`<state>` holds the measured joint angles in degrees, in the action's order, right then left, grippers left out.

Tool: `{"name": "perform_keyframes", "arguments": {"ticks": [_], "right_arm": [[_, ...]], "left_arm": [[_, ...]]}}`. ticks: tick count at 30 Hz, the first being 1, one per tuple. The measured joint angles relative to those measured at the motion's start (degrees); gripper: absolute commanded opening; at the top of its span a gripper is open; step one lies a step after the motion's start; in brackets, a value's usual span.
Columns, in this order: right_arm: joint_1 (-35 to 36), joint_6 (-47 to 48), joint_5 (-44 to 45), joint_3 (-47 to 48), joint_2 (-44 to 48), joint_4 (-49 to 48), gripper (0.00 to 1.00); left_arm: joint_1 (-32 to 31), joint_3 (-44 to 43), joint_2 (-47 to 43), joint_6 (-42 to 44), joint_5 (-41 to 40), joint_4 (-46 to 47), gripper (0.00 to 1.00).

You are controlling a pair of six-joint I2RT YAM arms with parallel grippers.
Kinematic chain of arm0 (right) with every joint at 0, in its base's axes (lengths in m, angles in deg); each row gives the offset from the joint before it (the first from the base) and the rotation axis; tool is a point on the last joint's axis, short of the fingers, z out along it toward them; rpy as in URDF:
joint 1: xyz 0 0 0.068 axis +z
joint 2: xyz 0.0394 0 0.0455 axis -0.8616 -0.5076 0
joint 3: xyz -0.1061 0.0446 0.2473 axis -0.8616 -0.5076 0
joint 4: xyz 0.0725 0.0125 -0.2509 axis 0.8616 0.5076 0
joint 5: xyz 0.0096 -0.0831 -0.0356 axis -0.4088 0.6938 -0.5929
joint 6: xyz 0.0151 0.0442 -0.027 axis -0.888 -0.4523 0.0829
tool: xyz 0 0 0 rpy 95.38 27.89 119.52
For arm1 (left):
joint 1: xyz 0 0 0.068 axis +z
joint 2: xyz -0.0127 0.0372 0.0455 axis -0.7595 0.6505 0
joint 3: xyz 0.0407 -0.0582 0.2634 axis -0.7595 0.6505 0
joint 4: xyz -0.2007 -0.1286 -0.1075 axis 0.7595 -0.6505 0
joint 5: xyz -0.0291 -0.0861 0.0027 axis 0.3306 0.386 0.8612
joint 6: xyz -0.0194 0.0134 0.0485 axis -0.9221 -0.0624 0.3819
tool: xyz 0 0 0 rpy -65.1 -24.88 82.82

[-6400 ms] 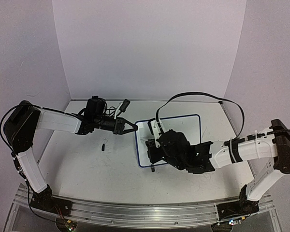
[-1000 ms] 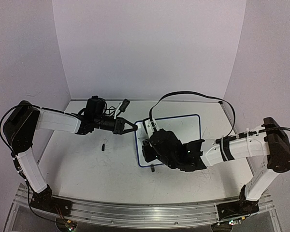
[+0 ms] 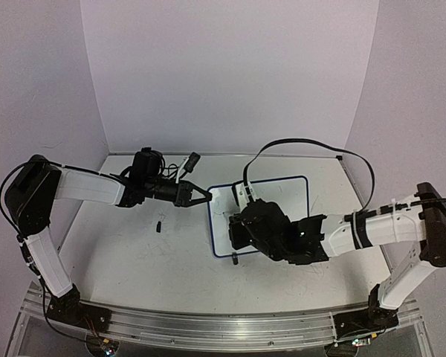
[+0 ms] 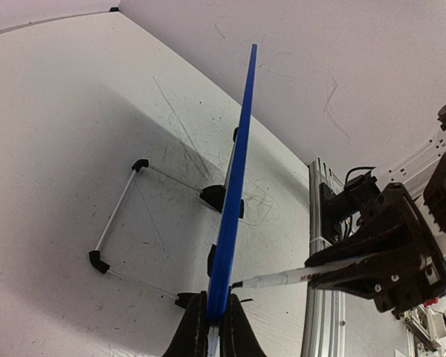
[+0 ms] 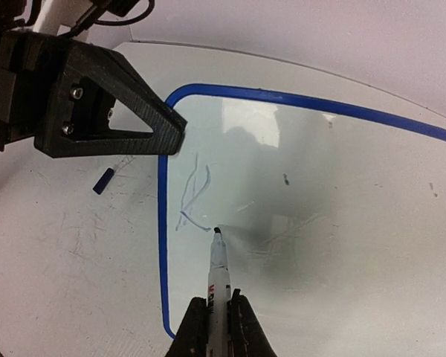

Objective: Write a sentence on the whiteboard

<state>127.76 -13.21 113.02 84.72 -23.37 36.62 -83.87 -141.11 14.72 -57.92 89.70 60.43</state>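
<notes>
Right gripper [image 5: 217,311] is clamping marker [image 5: 218,271], tip touching whiteboard [image 5: 342,208] just beside the strokes [image 5: 194,195]; left gripper [image 4: 214,306] is pinching board's edge.

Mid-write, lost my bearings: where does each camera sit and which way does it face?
Top external: fixed high behind the arm bases, looking down at the table and whiteboard; both arms show whole.
Left wrist: on the left arm, sighting along the board's blue edge, clamped by the left gripper at the bottom.
Right wrist: looks down the marker, held by the right gripper, onto the board face and first pen strokes.
Shared: both wrist views show the marker and the other arm's gripper.
</notes>
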Motion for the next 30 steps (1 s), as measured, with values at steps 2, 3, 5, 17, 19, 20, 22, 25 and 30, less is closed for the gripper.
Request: {"name": "perform_keyframes", "arguments": {"ticks": [2, 3, 5, 17, 19, 20, 22, 25, 30], "right_arm": [[-0.38, 0.24, -0.36, -2.01, 3.49, -0.01, 0.00], [-0.59, 0.36, -0.44, -2.67, 5.17, -0.05, 0.00], [-0.99, 0.70, -0.60, -3.42, 7.67, -0.37, 0.00], [-1.72, 4.34, -3.08, -2.60, 3.74, -5.02, 0.00], [-1.72, 4.76, -3.08, -2.23, 2.89, -5.42, 0.00], [-1.72, 4.98, -3.08, -2.09, 2.66, -5.53, 0.00], [-1.72, 5.19, -3.01, -1.71, 2.49, -5.80, 0.00], [-1.72, 5.30, -2.70, -1.23, 2.46, -6.46, 0.00], [-1.76, 5.61, -2.13, -0.52, 1.86, -6.95, 0.00]], "left_arm": [[0.00, 0.00, -0.02, 0.02, 0.02, 0.00, 0.00], [0.00, 0.00, -0.02, 0.02, 0.02, 0.00, 0.00], [0.00, 0.00, -0.02, 0.02, 0.02, 0.00, 0.00], [0.00, 0.00, -0.13, 0.02, 0.02, 0.00, 0.00], [0.00, 0.00, -0.13, 0.02, 0.02, 0.00, 0.00], [0.00, 0.00, -0.15, 0.02, 0.02, 0.00, 0.00], [0.00, 0.00, -0.15, 0.02, 0.02, 0.00, 0.00], [0.00, 0.00, -0.15, 0.02, 0.02, 0.00, 0.00], [0.00, 0.00, -0.18, 0.02, 0.02, 0.00, 0.00]]}}
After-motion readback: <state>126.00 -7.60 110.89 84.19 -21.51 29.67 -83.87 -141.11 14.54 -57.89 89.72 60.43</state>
